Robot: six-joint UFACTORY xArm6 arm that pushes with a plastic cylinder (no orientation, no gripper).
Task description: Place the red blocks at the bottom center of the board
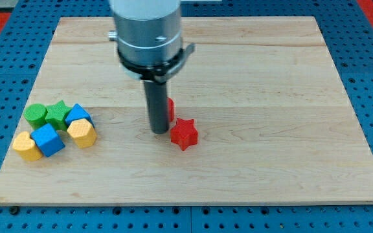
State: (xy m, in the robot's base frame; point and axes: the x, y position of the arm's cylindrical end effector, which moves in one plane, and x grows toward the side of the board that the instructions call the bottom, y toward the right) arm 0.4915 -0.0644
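A red star block (184,134) lies near the board's middle, slightly below centre. A second red block (171,109) shows only as a sliver behind the rod; its shape is hidden. My tip (158,131) rests on the board just left of the red star, close to it, and in front of the hidden red block.
At the view's left sits a cluster: a green round block (36,115), a green star (58,113), a blue block (78,114), a blue cube (48,140), a yellow block (81,133) and a yellow block (26,146). The wooden board (271,162) lies on a blue pegboard.
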